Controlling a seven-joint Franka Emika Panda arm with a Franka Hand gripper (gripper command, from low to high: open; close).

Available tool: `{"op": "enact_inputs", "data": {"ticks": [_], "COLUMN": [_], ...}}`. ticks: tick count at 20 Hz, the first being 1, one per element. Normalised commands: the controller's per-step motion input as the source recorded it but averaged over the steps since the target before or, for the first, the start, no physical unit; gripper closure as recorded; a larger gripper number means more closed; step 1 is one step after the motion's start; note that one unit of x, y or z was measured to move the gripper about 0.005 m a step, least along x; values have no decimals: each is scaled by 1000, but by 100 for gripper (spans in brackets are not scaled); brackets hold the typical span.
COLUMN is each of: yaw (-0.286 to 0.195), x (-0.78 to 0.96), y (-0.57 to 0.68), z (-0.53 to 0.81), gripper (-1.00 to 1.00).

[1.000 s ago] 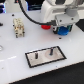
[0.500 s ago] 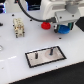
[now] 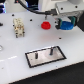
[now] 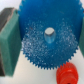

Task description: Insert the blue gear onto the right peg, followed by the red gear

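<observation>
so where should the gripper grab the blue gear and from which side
Take the blue gear by its toothed rim, coming straight down from above. It seems to lie flat, a thin wide disc with only a small centre hole, so opposite edges are the likeliest purchase. The red gear sits close at one edge, so set the fingers on rim stretches away from it.
</observation>
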Motion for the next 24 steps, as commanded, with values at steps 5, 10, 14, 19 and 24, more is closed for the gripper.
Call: {"op": "enact_inputs", "data": {"ticks": [5, 10, 14, 19, 24], "yaw": [0, 0, 0, 0, 0], "x": [639, 695, 724, 669, 404], "y": [-469, -476, -363, -246, -20], "z": [314, 230, 219, 194, 38], "gripper": [100, 100, 100, 100, 100]}}
